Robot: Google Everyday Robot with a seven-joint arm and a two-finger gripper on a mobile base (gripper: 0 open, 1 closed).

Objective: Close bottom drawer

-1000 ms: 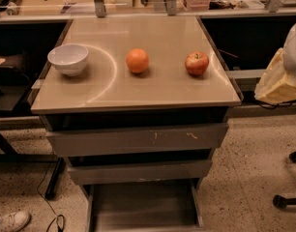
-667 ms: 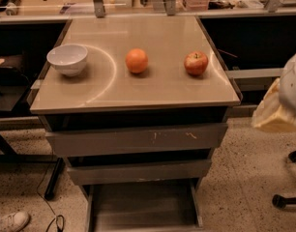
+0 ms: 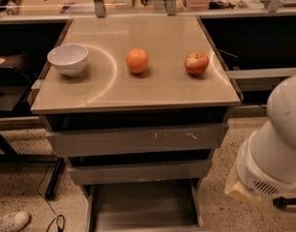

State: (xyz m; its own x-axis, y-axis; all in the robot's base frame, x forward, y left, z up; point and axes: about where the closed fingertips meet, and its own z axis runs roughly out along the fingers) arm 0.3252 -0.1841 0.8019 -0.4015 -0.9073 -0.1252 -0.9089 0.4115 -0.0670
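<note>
The bottom drawer (image 3: 143, 204) is the lowest and narrowest of three grey drawers under the table. It stands pulled out as a shallow tray with nothing in it, and its front is cut off by the lower edge of the view. The middle drawer (image 3: 138, 172) and the wide top drawer (image 3: 136, 139), with scratch marks on its front, stick out a little less. My gripper is in view. It and a thick white segment of my arm (image 3: 276, 149) show at the right, beside the drawers and apart from them.
On the tabletop (image 3: 153, 88) sit a white bowl (image 3: 68, 58), an orange (image 3: 137, 61) and a red apple (image 3: 196, 63). Dark shelving stands to either side. A black stand leg (image 3: 53, 180), a cable and a white shoe (image 3: 10, 221) lie on the speckled floor at the left.
The white arm segment at the right has come lower and closer, and fills more of the view. The drawers and the tabletop objects have not moved.
</note>
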